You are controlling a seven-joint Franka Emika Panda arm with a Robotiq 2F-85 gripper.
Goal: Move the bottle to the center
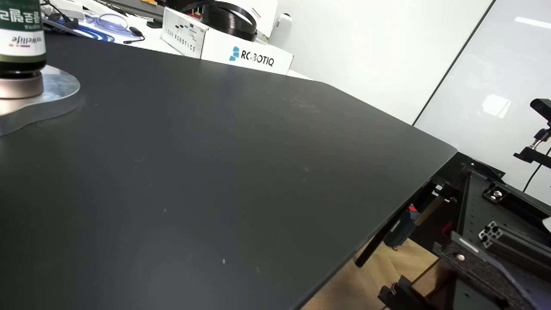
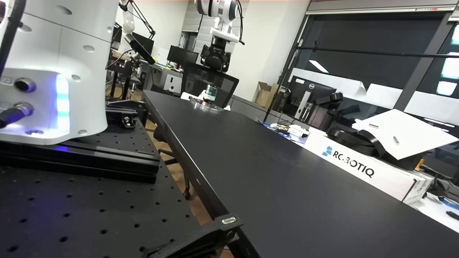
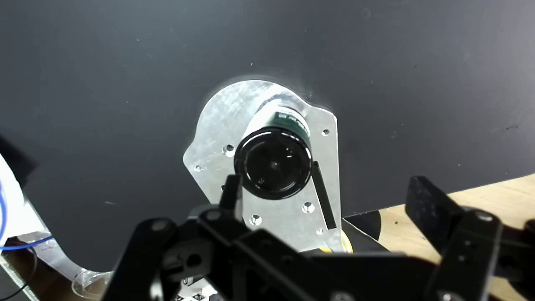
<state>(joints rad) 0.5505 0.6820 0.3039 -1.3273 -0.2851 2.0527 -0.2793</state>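
Note:
The bottle stands upside down, with a dark green and white label and its pale cap on the plate. It is cut by the left edge of an exterior view (image 1: pixel 22 38), small at the far end in an exterior view (image 2: pixel 211 93), and its glossy black base faces up in the wrist view (image 3: pixel 273 163). My gripper (image 3: pixel 326 184) is open and empty, with the bottle nearer its left finger. The gripper hangs above the bottle in an exterior view (image 2: pixel 215 66), apart from it. The center is the middle of the black tabletop (image 1: pixel 241 142), also in an exterior view (image 2: pixel 261 154).
A flat silver metal plate (image 3: pixel 221 113) with holes lies under the bottle near the table's end. A white Robotiq box (image 1: pixel 249 56) stands along the table's long edge. Cables (image 1: pixel 109 26) lie beside it. The robot base (image 2: pixel 53 71) stands off the opposite edge.

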